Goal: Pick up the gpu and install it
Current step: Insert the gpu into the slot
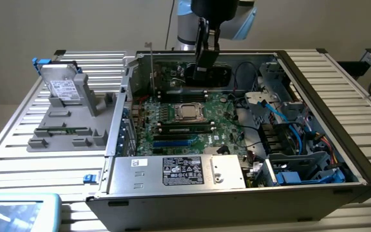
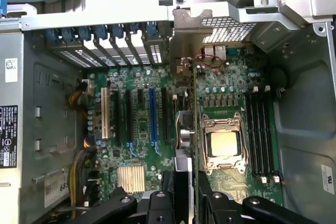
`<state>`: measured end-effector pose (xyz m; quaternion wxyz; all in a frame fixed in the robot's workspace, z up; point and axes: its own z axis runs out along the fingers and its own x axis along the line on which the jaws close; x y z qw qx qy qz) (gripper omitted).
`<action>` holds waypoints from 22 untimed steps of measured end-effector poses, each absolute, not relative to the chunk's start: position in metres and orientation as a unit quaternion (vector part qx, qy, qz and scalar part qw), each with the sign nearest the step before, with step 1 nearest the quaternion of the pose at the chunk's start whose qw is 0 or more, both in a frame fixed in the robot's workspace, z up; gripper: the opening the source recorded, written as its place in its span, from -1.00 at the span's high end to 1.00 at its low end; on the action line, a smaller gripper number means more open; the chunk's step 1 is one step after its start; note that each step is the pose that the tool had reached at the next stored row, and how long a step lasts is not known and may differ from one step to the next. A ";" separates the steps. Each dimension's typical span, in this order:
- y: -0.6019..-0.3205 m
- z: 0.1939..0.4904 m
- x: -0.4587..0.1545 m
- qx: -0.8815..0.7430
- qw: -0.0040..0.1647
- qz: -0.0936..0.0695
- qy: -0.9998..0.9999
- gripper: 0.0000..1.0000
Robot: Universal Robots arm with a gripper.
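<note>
Bench of metal slats (image 1: 18, 145) carries an open tower case (image 1: 340, 111) laid on its side, so the motherboard (image 1: 172, 121) faces up and can be reached from above. The power supply (image 1: 172, 171) fills the near end of the case. A grey parts fixture (image 1: 56, 130) sits outside it on the exterior view's left with a hard drive (image 1: 63, 87) propped in it, kept well apart from the work.

The robot arm reaches down over the far end of the board. Its gripper (image 2: 186, 203) has its jaws drawn in narrow on the gpu (image 2: 189, 129), pinching the thin card by its two flat faces. Held this way the card stands on edge, its connector edge facing the board.

The wrist view looks straight down the card's top edge. It runs between the row of expansion slots (image 2: 152, 114) and the processor socket (image 2: 223, 142), just beside the socket. Its silver bracket (image 2: 186, 22) points toward the case's rear wall, near the blue-tabbed slot covers (image 2: 105, 51).

The card hides whatever slot lies directly beneath it. By the look of it the card is lined up over the board rather than fully pressed home, though how deep it sits cannot be told.
</note>
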<state>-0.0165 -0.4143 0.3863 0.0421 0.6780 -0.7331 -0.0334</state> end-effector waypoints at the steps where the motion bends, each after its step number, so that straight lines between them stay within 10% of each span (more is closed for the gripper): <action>1: -0.415 0.386 -0.016 0.678 0.042 -0.033 -0.733 0.44; 22: -0.432 0.360 -0.017 0.674 0.046 -0.029 -0.737 0.44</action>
